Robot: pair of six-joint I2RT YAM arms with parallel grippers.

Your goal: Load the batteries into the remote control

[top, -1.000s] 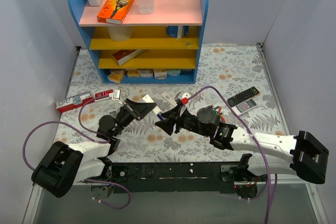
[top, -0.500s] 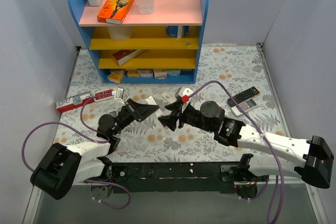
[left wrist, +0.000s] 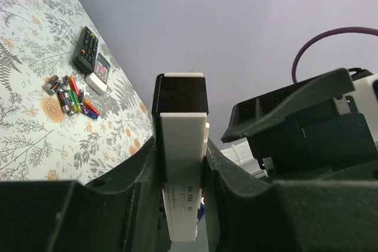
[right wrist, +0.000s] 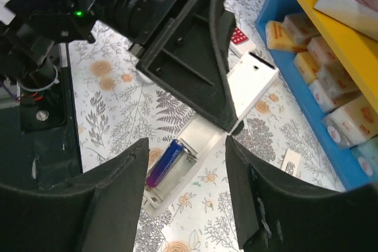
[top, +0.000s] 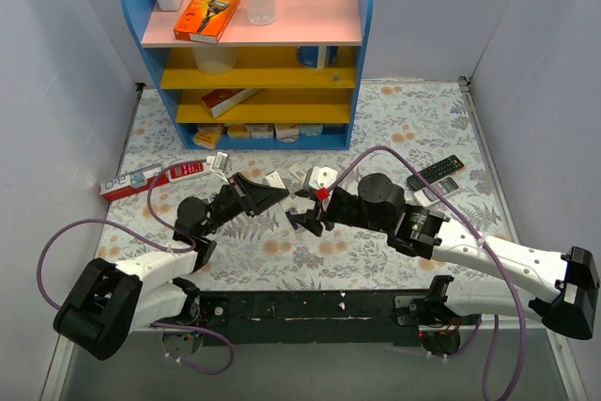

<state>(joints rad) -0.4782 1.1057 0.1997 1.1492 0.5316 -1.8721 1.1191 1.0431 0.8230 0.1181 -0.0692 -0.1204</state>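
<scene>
Left arm [top: 150, 269] and right arm [top: 470, 246] converge, seemingly almost touching; left fingers [left wrist: 139, 196] pinched, right fingers [right wrist: 103, 205] spread.

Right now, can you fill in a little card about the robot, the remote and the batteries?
left pincer: shut on the remote
right pincer: open, empty, over the remote
loaded: one purple battery lying in the remote's open back
spare batteries: heap on the table, beside the black remote

R arm [top: 470, 246] has stretched out flatter, rear link swung right; L tool [top: 270, 196] nudged slightly fwd
</scene>
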